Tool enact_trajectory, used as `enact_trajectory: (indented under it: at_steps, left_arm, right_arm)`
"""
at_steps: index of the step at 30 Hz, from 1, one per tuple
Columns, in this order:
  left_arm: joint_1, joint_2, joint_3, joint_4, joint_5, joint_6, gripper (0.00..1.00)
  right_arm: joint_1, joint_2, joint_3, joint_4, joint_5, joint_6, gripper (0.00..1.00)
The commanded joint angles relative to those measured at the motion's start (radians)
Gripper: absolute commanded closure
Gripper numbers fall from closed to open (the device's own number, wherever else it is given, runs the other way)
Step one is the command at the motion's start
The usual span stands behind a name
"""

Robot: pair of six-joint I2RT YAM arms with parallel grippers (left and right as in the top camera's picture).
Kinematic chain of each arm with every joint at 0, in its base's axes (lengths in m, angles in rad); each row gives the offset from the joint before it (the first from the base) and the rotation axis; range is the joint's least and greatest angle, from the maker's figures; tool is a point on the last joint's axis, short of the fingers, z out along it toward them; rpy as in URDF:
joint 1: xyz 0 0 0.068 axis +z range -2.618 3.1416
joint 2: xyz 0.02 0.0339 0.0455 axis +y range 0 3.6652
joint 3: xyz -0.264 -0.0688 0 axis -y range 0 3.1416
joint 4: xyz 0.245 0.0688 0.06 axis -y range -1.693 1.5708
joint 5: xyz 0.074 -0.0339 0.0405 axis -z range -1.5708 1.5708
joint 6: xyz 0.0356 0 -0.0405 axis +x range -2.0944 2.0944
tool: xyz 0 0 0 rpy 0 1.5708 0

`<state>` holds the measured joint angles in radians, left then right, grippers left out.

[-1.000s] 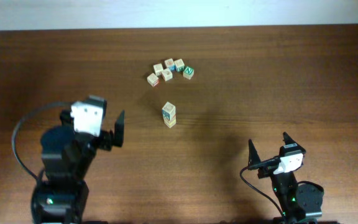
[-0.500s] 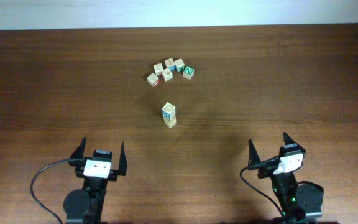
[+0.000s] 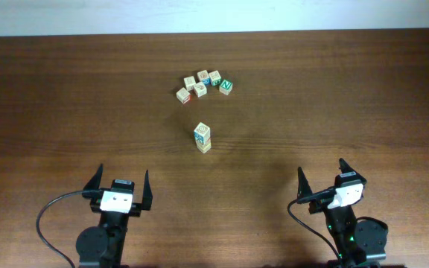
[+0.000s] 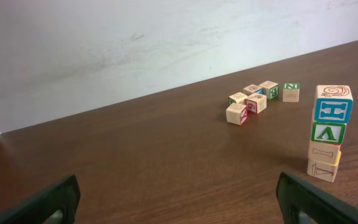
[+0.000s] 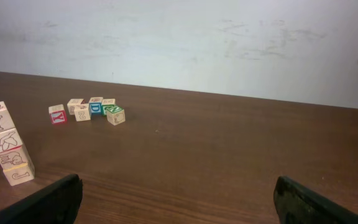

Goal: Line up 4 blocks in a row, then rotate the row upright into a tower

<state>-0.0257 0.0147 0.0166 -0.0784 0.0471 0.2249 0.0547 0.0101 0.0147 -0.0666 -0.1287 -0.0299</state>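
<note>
Task blocks: four blocks [image 3: 202, 138] stand in one upright column near the middle of the table [image 3: 363, 89], well apart from both arms.
Column from above: only the top face and a sliver of a lower block show, so the levels cannot be counted here.
Column from the left wrist: all four levels show at the right edge. The top block [image 4: 333, 102] has a blue face with a white H, and under it is the block with a green V-like letter [image 4: 328, 132]. Below those come two pale tan blocks [image 4: 324, 152], the lowest turned slightly out of line.
Column from the right wrist: it stands at the far left and shows other faces, a Y on top, pale drawings lower down and a yellow edge at the bottom.
Loose pieces: a cluster [image 3: 198, 85] of six lies beyond the column, toward the wall [image 4: 135, 37], apart from the column.
Odd one: the green N block [image 3: 226, 86] sits at the right end of that cluster.
Left arm: the left gripper [image 3: 122, 179] is at the near edge, left of the column, with its fingers spread wide over bare table.
Right arm: the right gripper [image 3: 321, 170] is at the near edge, right of the column, also spread wide and holding nothing.
Wrist views: each shows its own dark fingertips [image 5: 316, 202] only in the bottom corners.
</note>
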Motion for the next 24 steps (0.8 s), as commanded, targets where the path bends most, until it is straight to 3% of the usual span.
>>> enact_trajectory:
  at_steps: [1, 24]
  left_arm:
    - [0.000, -0.010, -0.008, 0.001, -0.011, 0.016, 0.01]
    - [0.000, -0.010, -0.008, 0.001, -0.011, 0.016, 0.01]
  right_arm:
    - [-0.004, -0.006, -0.009, 0.000, 0.006, 0.004, 0.02]
    - [-0.004, -0.007, -0.009, 0.000, 0.006, 0.004, 0.02]
